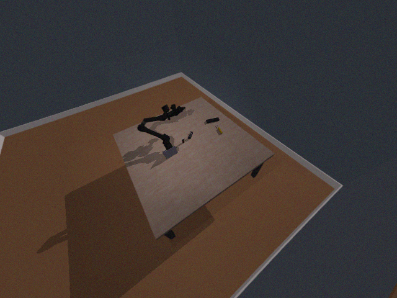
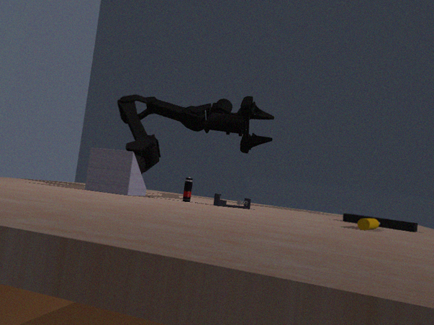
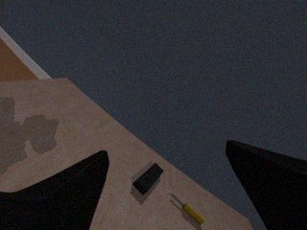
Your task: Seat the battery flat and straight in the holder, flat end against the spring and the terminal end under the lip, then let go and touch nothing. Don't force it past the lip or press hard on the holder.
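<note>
A bare test room: one wooden tabletop (image 1: 198, 179) on dark legs, an orange-brown floor (image 1: 64, 160) edged by a low grey wall (image 1: 288, 147), plain dark-blue backdrop, no furnishings.

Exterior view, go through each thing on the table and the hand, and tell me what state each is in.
Hand: open, empty, raised well above the table.
Battery: standing upright on the table, not seated.
Holder: empty, resting on the table beside the battery.
Yellow cylinder: lying on its side.
Black bar: lying flat behind the yellow cylinder.
</note>
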{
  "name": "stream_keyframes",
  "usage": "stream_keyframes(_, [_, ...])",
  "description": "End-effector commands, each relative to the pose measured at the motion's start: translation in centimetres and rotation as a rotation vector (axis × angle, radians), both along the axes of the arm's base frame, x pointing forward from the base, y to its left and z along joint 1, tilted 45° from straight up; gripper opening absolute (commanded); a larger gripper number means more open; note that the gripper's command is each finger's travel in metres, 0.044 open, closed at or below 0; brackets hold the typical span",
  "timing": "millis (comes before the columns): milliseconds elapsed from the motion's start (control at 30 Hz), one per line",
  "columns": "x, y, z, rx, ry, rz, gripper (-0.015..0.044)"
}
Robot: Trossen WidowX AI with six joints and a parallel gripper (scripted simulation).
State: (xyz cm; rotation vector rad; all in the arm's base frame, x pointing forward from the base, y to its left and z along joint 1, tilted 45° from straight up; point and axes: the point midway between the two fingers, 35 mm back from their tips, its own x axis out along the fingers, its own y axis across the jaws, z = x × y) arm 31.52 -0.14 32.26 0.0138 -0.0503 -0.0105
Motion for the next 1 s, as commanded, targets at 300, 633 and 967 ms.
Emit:
stream_keyframes(300, [-2.9, -6.3, -17.9, -0.252, 0.914, 0.159, 0.0138])
stream_keyframes(633, [-15.1, -4.4, -20.9, 0.282, 1.329, 0.772, 0.0000])
stream_keyframes(967, [-15.5, -4.2, -20.3, 0.345, 1.315, 0.812, 0.0000])
